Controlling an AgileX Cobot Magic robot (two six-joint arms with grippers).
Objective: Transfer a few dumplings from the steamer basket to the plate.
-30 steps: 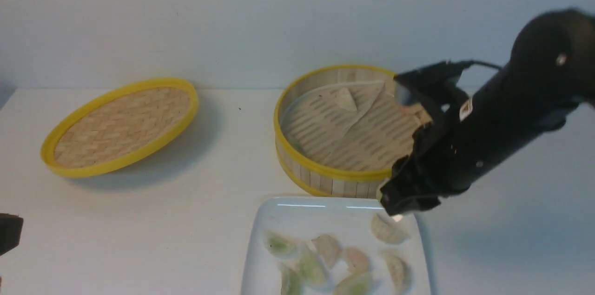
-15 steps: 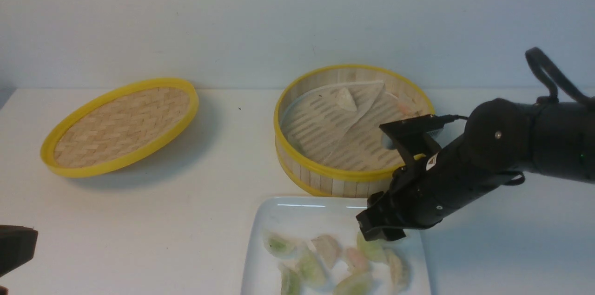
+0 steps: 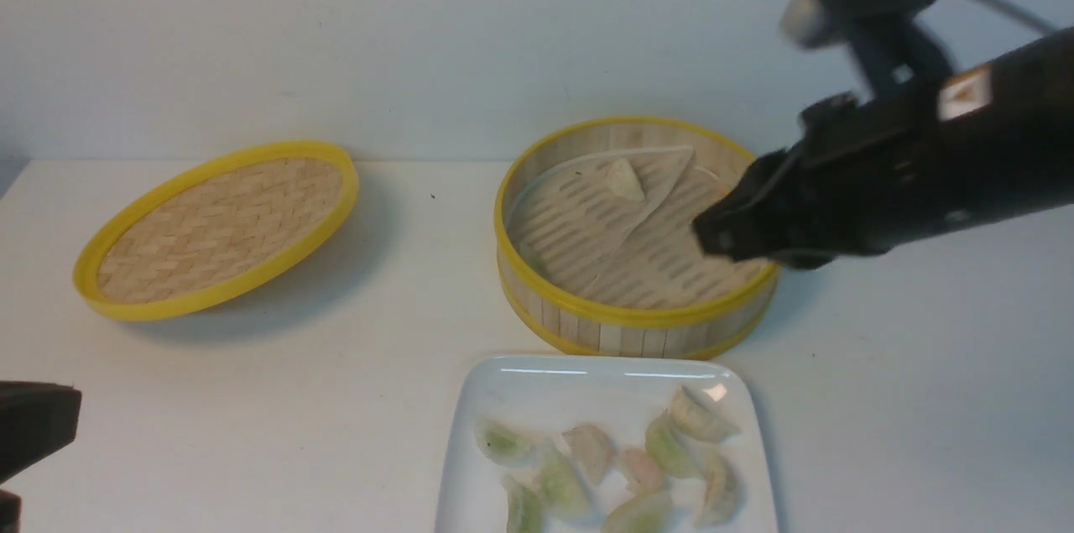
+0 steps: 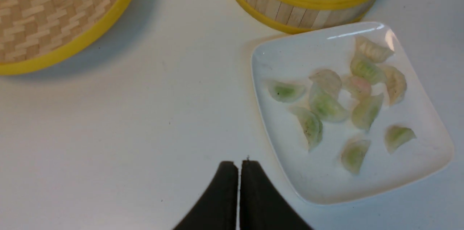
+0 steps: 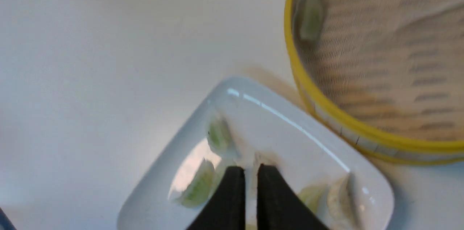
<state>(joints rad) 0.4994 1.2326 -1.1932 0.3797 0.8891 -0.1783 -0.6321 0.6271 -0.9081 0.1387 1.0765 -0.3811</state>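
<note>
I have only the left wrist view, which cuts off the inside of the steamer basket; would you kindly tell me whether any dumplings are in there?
Observer: Yes, the front view shows one whitish dumpling on the liner near the back of the steamer basket; the right arm hides the basket's right side.
Operator: Thank you. Where is the right gripper?
Observer: In the front view the right gripper hangs over the basket's right side.
Operator: Is it carrying anything?
Observer: No, the right wrist view shows its jaws nearly shut, with nothing between them.
</note>
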